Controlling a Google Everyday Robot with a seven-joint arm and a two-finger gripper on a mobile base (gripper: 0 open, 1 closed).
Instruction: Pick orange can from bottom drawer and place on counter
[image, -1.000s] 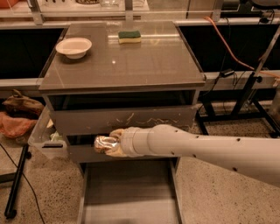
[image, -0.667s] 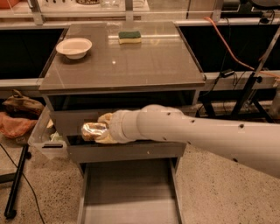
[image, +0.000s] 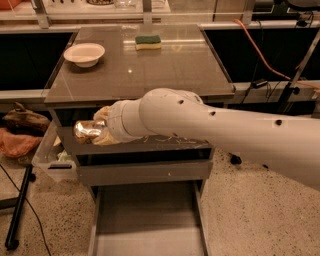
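My gripper (image: 95, 129) is at the end of the white arm, in front of the cabinet's top drawer front, just below the left front edge of the counter (image: 165, 75). It is shut on the orange can (image: 87, 130), a shiny crinkled gold-orange can held sideways with its end pointing left. The bottom drawer (image: 150, 225) is pulled open below, showing its plain grey floor with nothing on it.
A white bowl (image: 84, 54) sits at the counter's back left and a green-and-yellow sponge (image: 148, 42) at the back middle. A clear plastic bin (image: 52, 155) and orange-brown bags (image: 20, 132) stand to the cabinet's left. A black stand leg (image: 17, 215) lies on the floor at left.
The gripper has risen with the can from in front of the middle drawer to just under the counter's front edge, and moved a little left.
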